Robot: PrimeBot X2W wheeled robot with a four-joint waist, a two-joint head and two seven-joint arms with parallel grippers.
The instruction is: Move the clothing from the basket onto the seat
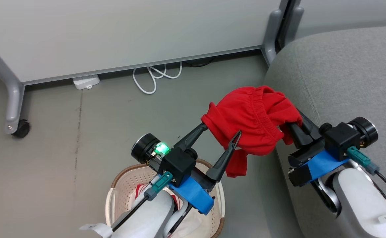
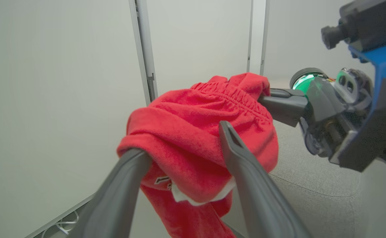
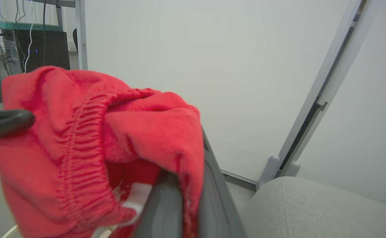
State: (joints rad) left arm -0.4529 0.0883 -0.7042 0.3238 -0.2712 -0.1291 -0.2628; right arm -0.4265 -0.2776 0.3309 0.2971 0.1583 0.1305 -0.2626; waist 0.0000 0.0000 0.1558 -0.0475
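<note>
- Cream basket nearest, red jersey inside, yet to move;
- left end effector spread wide, red shorts draped over it;
- right end effector pressed together, pinching them beside the grey seat, not yet down.

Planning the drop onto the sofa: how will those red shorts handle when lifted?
Probably floppy: the red shorts sag in folds off the shut right claw and drape over the open left claw. Likely light, since one pinch holds them. May cling to fingers.
</note>
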